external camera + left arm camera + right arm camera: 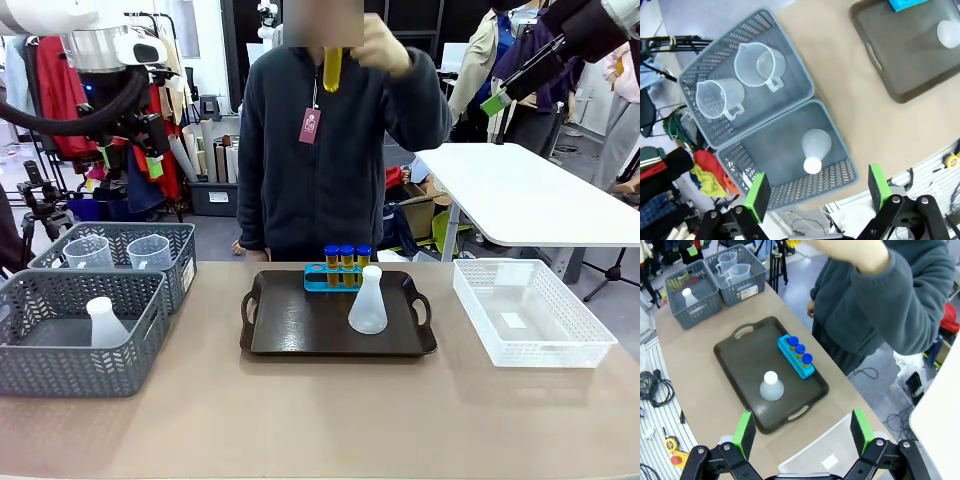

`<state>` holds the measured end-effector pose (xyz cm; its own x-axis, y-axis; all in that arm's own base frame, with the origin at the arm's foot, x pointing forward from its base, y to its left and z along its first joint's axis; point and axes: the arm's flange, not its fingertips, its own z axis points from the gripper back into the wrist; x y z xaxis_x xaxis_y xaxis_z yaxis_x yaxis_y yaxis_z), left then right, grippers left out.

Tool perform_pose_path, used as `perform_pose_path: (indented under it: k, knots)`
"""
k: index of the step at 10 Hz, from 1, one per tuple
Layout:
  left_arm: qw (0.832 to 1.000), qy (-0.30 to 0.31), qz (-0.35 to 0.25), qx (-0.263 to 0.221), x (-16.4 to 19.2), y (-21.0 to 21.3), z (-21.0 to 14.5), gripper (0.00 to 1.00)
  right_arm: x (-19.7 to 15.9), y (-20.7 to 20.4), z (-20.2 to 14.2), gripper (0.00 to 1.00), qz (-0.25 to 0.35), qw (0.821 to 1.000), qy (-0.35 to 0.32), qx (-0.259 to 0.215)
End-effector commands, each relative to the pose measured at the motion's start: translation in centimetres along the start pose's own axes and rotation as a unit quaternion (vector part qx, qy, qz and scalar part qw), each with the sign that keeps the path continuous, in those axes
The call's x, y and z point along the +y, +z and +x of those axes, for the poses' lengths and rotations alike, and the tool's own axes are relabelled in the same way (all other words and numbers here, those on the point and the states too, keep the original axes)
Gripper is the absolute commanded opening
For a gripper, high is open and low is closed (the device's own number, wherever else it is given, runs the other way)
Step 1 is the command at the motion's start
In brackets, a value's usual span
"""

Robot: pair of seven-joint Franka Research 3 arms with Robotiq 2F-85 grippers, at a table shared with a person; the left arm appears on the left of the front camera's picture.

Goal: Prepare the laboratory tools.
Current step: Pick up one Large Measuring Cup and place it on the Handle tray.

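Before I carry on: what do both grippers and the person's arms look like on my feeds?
The left gripper and right gripper match: black two-finger linkages with bolted joints and bright green rectangular pads. The left arm is white, with a thick black cable looping under it. The person wears a dark grey fleece with long sleeves.

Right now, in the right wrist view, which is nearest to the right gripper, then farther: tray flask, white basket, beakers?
1. white basket, just beyond the right gripper
2. tray flask, mid-table
3. beakers, far corner
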<state>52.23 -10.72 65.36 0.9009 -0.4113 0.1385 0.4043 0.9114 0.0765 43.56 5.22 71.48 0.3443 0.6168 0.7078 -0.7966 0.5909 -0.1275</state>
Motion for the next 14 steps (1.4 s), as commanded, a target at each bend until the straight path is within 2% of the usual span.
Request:
perform_pose_path:
  k: [1, 2, 5, 8, 9, 13, 14]
  knots:
    - [1.000, 0.001, 0.001, -0.004, 0.0, 0.1, 0.1, 1.00, 0.1, 0.1, 0.0, 1.00, 0.002, 1.000, 0.004, -0.003]
    - [0.999, 0.010, 0.047, 0.006, 0.7, -0.7, 0.6, 1.00, 0.1, 0.1, 0.0, 1.00, 0.002, 1.000, 0.004, -0.003]
    - [0.994, 0.102, 0.018, 0.020, 4.2, -4.7, 3.0, 1.00, 0.1, 0.1, 0.0, 1.00, 0.002, 1.000, 0.004, -0.003]
    - [0.989, 0.141, -0.003, 0.050, 7.3, -10.1, 4.4, 1.00, 0.1, 0.1, 0.0, 1.00, 0.002, 1.000, 0.004, -0.003]
    - [0.985, 0.165, -0.002, 0.050, 7.9, -11.9, 4.5, 1.00, 0.1, 0.1, 0.0, 1.00, 0.002, 1.000, 0.004, -0.003]
    - [0.971, 0.238, -0.007, -0.004, 8.2, -17.0, 3.4, 1.00, 0.1, 0.1, 0.0, 1.00, 0.002, 1.000, 0.004, -0.003]
    - [0.970, 0.242, -0.004, 0.003, 8.1, -18.1, 3.1, 1.00, 0.1, 0.1, 0.0, 1.00, 0.002, 1.000, 0.004, -0.003]
